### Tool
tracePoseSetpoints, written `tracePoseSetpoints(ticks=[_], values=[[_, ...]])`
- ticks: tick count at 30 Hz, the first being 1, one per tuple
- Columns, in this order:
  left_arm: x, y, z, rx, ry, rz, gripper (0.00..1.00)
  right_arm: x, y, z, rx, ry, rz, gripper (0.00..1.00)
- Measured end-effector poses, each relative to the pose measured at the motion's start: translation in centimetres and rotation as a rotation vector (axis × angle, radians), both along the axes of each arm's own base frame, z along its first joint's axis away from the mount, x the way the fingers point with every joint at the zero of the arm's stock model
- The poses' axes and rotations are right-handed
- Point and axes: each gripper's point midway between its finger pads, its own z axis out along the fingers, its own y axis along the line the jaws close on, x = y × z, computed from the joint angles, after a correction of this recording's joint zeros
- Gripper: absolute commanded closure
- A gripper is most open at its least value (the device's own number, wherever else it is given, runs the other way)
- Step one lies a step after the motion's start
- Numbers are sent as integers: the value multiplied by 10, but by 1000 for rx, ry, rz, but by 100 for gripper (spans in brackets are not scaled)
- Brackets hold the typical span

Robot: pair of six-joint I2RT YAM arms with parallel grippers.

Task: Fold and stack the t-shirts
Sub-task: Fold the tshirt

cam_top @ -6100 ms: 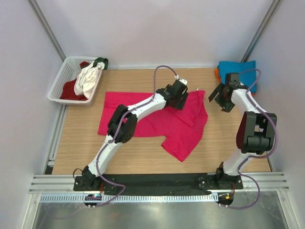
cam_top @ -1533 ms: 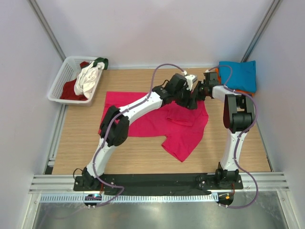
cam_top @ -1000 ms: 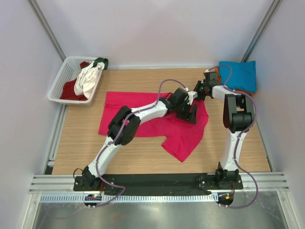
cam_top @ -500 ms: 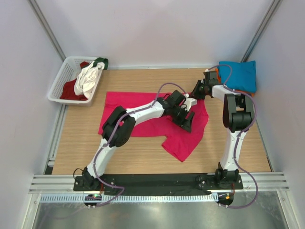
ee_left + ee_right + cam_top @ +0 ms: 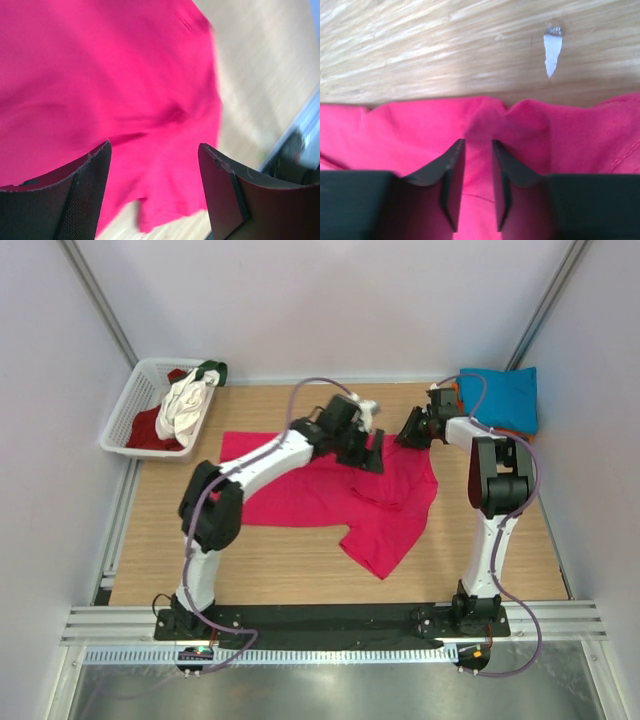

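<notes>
A magenta t-shirt (image 5: 330,495) lies spread on the wooden table (image 5: 180,540), rumpled near its right side. My left gripper (image 5: 368,448) hovers over the shirt's far middle. Its jaws stand wide open with nothing between them in the left wrist view (image 5: 154,145), above the pink cloth (image 5: 100,75). My right gripper (image 5: 405,435) sits at the shirt's far right corner. In the right wrist view (image 5: 478,141) its narrow-set jaws have a raised ridge of the pink cloth (image 5: 485,120) between them. A folded teal t-shirt (image 5: 500,398) lies on an orange one (image 5: 455,392) at the back right.
A white lattice basket (image 5: 130,405) at the back left holds white (image 5: 185,405), dark red (image 5: 150,430) and green (image 5: 213,370) t-shirts. Grey walls close in the table on three sides. A small white chip (image 5: 551,47) marks the wood just beyond the shirt's edge.
My left gripper has swung from the shirt's right middle back toward its far edge. The right gripper has moved to the corner, its jaws now closer together.
</notes>
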Motion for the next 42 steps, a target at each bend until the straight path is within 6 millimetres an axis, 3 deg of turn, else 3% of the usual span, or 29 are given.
tracePoseSetpoints(ticks=[3,7,10,13,16,19,26,33,37,42], values=[[59,65,36,-30,-53,257,27,-6,1,8,-9,4,15,50],[126,197,61,4,-124,666,27,-12,6,41,-17,-37,46,37],[149,270,53,63,-129,878,28,-19,24,76,-19,-99,99,33],[151,312,29,138,-87,995,31,-32,59,103,-25,-153,184,31],[153,335,9,192,-60,1044,32,-48,92,111,-26,-174,252,31],[158,351,-10,239,-44,1061,33,-65,107,96,-14,-122,269,31],[176,369,-53,327,-3,1047,38,-62,80,55,-58,-7,121,31],[155,365,-81,350,74,1005,39,-62,70,23,-102,73,62,32],[125,370,-95,396,121,990,39,-63,68,21,-108,85,50,32],[102,378,-92,435,116,991,40,-64,67,20,-113,89,47,32]])
